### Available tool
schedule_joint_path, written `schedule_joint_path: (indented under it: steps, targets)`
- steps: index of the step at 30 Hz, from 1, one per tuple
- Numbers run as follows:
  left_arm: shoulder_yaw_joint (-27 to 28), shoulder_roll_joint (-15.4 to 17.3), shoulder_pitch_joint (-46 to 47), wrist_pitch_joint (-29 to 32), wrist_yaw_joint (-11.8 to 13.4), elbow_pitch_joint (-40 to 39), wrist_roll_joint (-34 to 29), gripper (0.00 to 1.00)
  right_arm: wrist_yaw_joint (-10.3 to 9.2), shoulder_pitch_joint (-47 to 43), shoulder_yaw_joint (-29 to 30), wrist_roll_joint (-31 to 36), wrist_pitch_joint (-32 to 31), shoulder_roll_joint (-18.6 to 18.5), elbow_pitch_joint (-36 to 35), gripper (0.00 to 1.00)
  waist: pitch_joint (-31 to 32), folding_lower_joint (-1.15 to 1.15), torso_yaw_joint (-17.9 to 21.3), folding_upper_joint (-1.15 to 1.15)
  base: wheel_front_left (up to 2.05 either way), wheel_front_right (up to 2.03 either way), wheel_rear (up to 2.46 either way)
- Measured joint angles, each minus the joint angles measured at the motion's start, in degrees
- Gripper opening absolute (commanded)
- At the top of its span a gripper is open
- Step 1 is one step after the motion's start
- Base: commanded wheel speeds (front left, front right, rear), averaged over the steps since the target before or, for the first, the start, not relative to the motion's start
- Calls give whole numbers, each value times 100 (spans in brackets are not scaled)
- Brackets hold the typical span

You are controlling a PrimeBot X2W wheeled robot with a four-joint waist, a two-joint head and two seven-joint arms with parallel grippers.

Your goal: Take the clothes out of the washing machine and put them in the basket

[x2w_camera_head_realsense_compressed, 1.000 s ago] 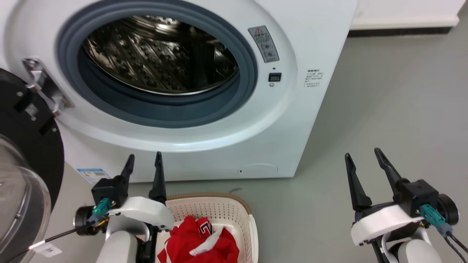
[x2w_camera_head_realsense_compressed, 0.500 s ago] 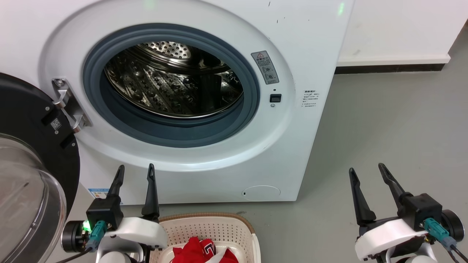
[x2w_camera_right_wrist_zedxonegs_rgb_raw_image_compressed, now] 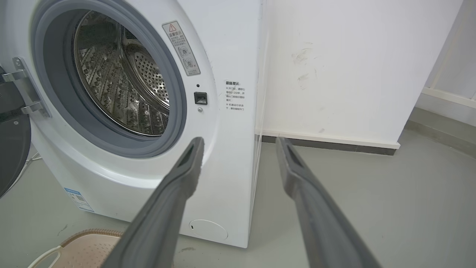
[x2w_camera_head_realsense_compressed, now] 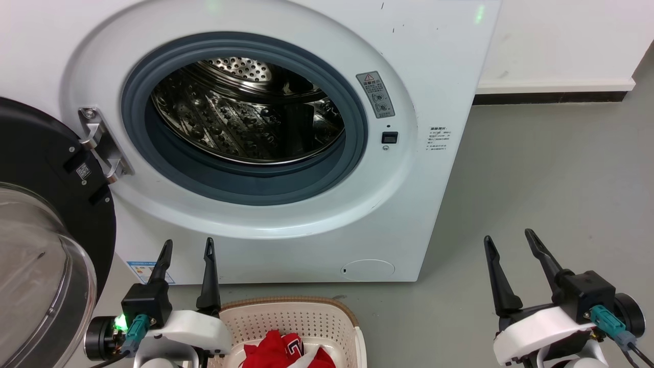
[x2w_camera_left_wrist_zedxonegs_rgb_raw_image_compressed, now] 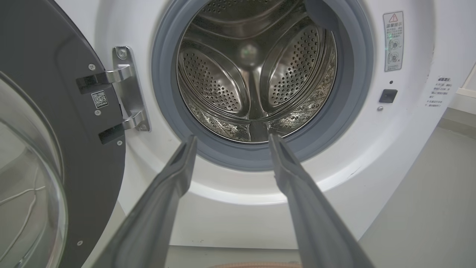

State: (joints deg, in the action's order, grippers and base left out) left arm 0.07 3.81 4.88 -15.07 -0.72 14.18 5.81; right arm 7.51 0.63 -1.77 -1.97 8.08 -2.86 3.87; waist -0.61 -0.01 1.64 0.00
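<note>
Head camera's aim higher than before; both jaws apart, empty; clothes in basket.

Red clothes, cream perforated basket

washing machine sticker: red warning triangle | door: QR code | small print unreadable

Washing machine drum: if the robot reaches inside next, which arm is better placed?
Probably the left. The left gripper sits open below the porthole, and its wrist view looks straight into the drum. The right gripper, also open, hangs right of the washing machine, over the floor.
</note>
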Motion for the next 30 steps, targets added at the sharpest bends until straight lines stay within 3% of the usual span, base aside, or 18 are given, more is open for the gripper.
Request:
schedule_joint_path:
  steps: [13,14,30]
  targets:
    - [-16,22,-3,0,16,-30,0,100,1,-2,0,1,0,1,38,100,-8,0,42,0,0,0,0]
    - [-12,13,-19,2,19,23,0,0,1,-11,-3,1,-5,2,94,0,-8,0,42,0,0,0,0]
    - [140,-27,-51,466,-101,127,1668,0,1,-60,21,-1851,-171,-62,303,0,-2,0,17,0,0,0,0]
